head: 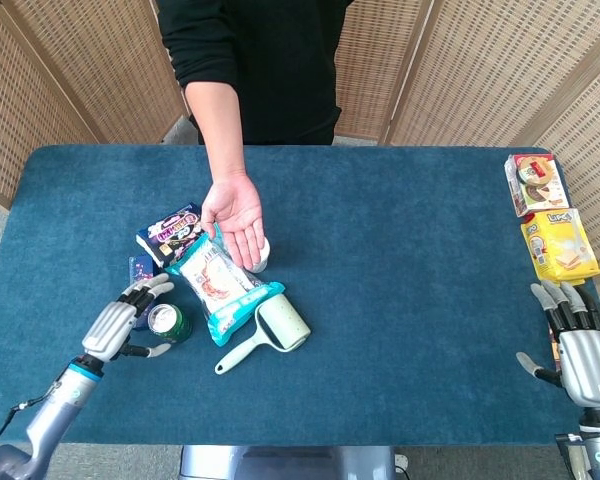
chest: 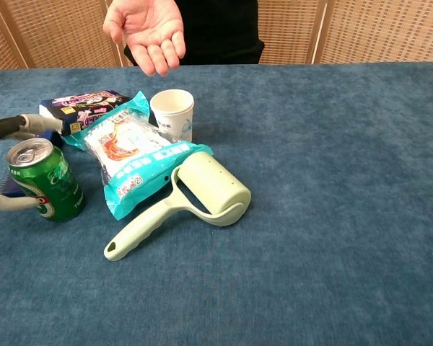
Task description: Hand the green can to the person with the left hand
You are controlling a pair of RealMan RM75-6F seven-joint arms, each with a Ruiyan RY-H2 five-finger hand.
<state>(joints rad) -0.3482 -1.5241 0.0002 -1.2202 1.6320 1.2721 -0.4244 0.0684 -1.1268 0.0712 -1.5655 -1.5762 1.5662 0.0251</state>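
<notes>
The green can (head: 168, 322) (chest: 45, 180) stands upright on the blue table, left of a teal snack bag. My left hand (head: 122, 322) is right beside its left side, fingers spread around the can with a fingertip (chest: 18, 202) touching its lower side; no firm hold shows. The person's open palm (head: 235, 213) (chest: 147, 27) hovers above the paper cup (chest: 172, 113). At the table's right front edge my right hand (head: 580, 350) rests with its fingers apart and nothing in it.
A teal snack bag (head: 220, 285), a pale green lint roller (head: 270, 330), a purple packet (head: 170, 232) and a dark blue box (head: 139, 270) crowd around the can. Snack packs (head: 558, 245) lie at the far right edge.
</notes>
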